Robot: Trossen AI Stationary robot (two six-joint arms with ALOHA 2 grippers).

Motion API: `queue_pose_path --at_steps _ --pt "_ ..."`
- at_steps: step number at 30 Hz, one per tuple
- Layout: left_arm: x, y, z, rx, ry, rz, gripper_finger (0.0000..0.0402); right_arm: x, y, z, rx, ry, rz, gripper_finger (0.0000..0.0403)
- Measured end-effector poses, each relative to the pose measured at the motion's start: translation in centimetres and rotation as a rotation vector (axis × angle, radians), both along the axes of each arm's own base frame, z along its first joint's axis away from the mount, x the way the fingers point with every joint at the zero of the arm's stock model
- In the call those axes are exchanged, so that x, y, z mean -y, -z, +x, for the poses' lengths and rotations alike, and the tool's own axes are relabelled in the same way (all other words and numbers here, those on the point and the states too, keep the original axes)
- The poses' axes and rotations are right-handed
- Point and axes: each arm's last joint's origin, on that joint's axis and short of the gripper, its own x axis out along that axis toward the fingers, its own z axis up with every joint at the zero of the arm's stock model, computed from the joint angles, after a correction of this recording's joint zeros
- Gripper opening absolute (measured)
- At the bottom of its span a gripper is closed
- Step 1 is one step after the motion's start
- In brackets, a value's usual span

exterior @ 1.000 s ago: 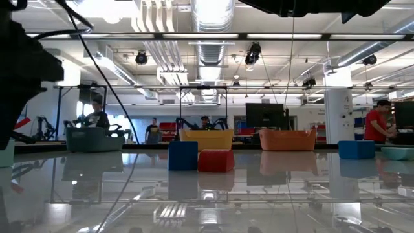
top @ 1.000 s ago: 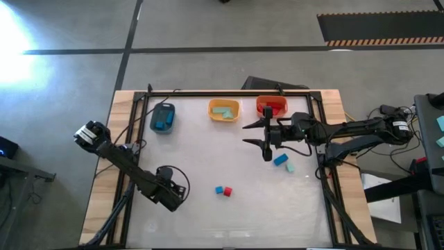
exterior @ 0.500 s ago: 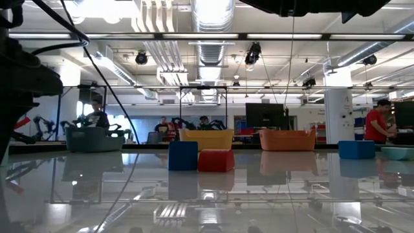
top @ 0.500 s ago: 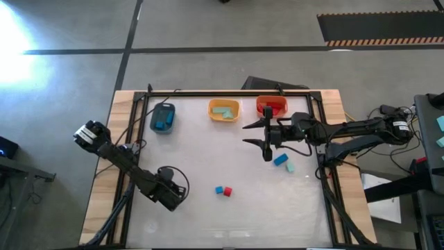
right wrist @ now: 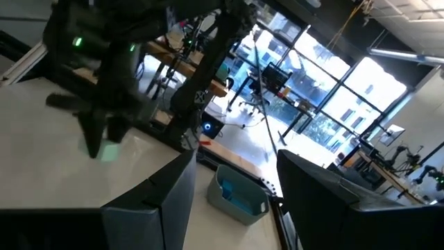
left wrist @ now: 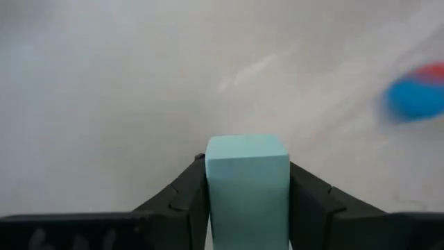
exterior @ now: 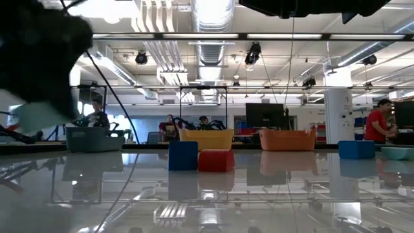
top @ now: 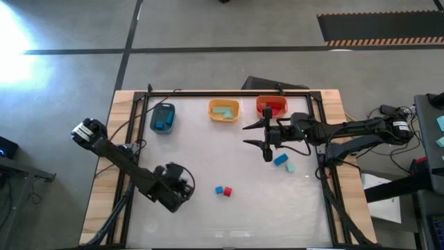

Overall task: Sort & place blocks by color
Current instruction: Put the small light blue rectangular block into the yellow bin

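The left pincer [left wrist: 248, 201] grips a pale teal block [left wrist: 248, 184] squarely by its flat sides above the surface [left wrist: 125, 83]; small, rigid and seemingly light, it should carry easily.

**Cam setup: four views, one table**

High cam: straight down, whole glossy white table [top: 263, 201]. Low cam: tabletop level, faces room. L wrist cam: very close on a pale teal cube [left wrist: 248, 182]. R wrist cam: looks across table toward the grey plastic bin [right wrist: 239, 196], shared w/ high view.
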Motion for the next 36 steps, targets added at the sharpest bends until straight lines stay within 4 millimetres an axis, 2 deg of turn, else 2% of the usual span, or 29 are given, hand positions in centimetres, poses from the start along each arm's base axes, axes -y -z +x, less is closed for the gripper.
queue_pose_path --at_steps 3,8,12,17,21,23,29,36 --pt "-0.1 -1.6 0.7 0.155 0.148 0.21 0.012 -0.2 0.3 0.0 -0.036 -0.059 0.021 0.0194" --pt "-0.4 -4.6 2.4 0.311 0.381 0.487 0.012 -0.9 1.4 0.3 -0.111 -0.313 0.174 0.0194" --pt "-0.5 -6.6 4.4 0.397 0.592 0.684 0.012 -1.5 4.0 1.9 -0.141 -0.383 0.294 0.0194" --pt "-1.2 -8.0 6.0 0.542 0.792 0.884 0.012 -1.9 6.2 4.3 -0.064 -0.412 0.343 0.0194" --pt "-2.7 -8.4 6.6 0.651 0.754 0.963 0.012 -2.0 7.8 6.1 -0.042 -0.421 0.378 0.0194" --pt "-3.7 -8.3 6.8 0.682 0.724 0.964 0.012 -1.9 8.0 7.0 -0.04 -0.422 0.393 0.0194" --pt "-5.6 -8.3 7.4 0.735 0.651 0.91 0.012 -1.7 7.2 8.9 -0.016 -0.423 0.434 0.0194" --pt "-6.6 -8.7 7.7 0.78 0.576 0.903 0.012 -1.3 6.4 9.4 0.02 -0.371 0.422 0.0194"
